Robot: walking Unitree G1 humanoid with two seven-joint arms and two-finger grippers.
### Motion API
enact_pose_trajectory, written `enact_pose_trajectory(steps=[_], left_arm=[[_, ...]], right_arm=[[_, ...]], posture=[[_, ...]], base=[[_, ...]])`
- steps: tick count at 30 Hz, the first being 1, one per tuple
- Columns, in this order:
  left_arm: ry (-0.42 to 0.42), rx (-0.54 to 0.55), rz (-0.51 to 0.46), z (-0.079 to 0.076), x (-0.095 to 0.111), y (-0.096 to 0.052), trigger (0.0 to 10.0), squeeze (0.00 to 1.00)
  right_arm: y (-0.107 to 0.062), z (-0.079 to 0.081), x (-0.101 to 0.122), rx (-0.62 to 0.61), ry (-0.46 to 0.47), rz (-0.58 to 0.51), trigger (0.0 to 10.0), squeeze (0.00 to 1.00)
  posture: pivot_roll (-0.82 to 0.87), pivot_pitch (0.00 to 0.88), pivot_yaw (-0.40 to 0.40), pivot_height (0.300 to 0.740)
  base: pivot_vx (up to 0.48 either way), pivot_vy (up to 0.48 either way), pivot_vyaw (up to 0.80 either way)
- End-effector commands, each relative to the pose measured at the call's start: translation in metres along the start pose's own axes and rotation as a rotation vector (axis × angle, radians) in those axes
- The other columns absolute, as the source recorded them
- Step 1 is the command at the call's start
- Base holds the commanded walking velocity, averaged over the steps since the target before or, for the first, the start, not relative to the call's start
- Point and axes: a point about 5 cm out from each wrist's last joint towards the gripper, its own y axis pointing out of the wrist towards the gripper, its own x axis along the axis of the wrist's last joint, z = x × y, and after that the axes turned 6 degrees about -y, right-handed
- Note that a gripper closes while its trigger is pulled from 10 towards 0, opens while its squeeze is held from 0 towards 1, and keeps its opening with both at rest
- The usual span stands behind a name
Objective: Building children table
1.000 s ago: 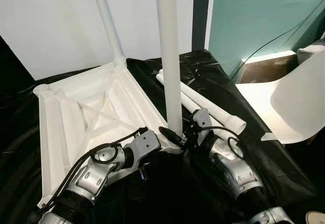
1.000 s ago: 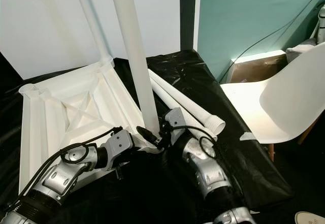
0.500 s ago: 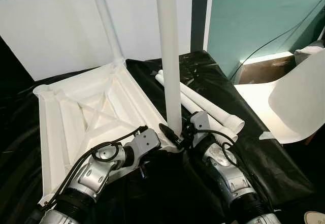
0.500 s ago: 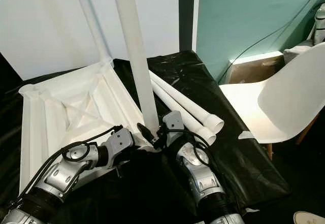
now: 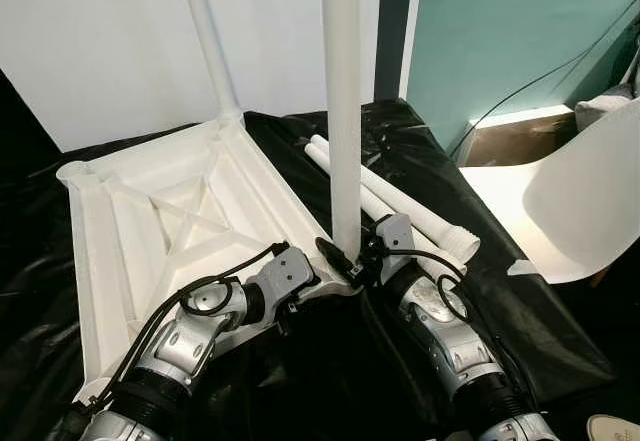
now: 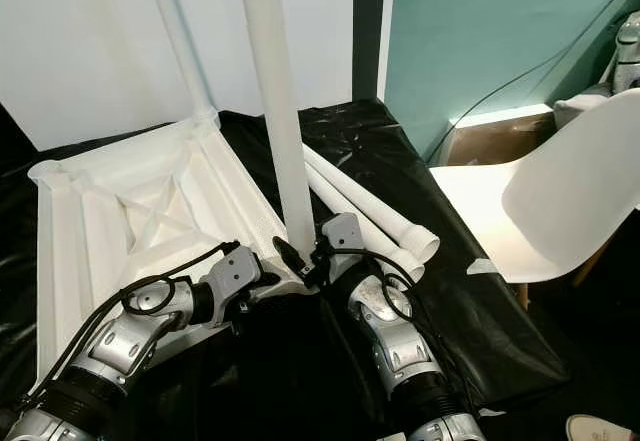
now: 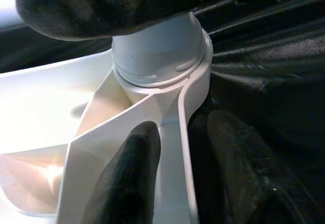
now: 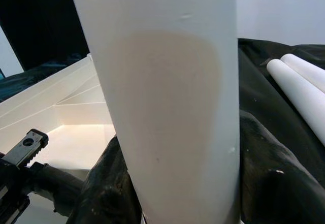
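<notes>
Black sheet (image 5: 540,311), tabletop (image 5: 150,221) edge, upright leg (image 5: 344,111).

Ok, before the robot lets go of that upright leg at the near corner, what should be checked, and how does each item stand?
1. Upright leg seated in near corner socket: ok, base sits inside the collar.
2. Fully screwed tight: cannot tell.
3. Right end effector around the leg's base: ok.
4. Left end effector straddling the tabletop rim at that corner: ok.
5. Far leg mounted: ok.
6. Two spare legs lying within reach on the black sheet: ok.
</notes>
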Motion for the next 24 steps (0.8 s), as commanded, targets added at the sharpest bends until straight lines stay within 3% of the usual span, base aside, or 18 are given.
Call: enact_pose_trajectory(steps=[1, 9, 11, 14, 24], left_arm=[[-0.107, -0.055, 0.102, -0.017, -0.033, 0.004, 10.0, 0.0], [-0.102, -0.014, 0.042, -0.014, -0.024, -0.001, 10.0, 0.0], [-0.118, 0.034, -0.064, -0.012, -0.01, -0.008, 10.0, 0.0], [-0.136, 0.067, -0.138, -0.01, -0.001, -0.013, 10.0, 0.0], [-0.171, 0.122, -0.261, -0.007, 0.01, -0.021, 10.0, 0.0]], right_arm=[[-0.009, -0.013, -0.014, -0.096, 0.039, 0.085, 10.0, 0.0], [-0.013, -0.016, -0.015, -0.111, 0.038, 0.09, 10.0, 0.0], [-0.016, -0.021, -0.013, -0.139, 0.027, 0.084, 10.0, 0.0], [-0.019, -0.024, -0.01, -0.158, 0.011, 0.078, 10.0, 0.0], [-0.026, -0.028, -0.011, -0.205, -0.014, 0.081, 10.0, 0.0]], posture=[[0.13, 0.0, 0.023, 0.74], [0.13, 0.0, 0.029, 0.74], [0.12, 0.0, 0.033, 0.74], [0.12, 0.0, 0.033, 0.74], [0.11, 0.0, 0.037, 0.74]], base=[[0.0, 0.0, 0.0], [0.0, 0.0, 0.0], [0.0, 0.0, 0.0], [0.0, 0.0, 0.0], [0.0, 0.0, 0.0]])
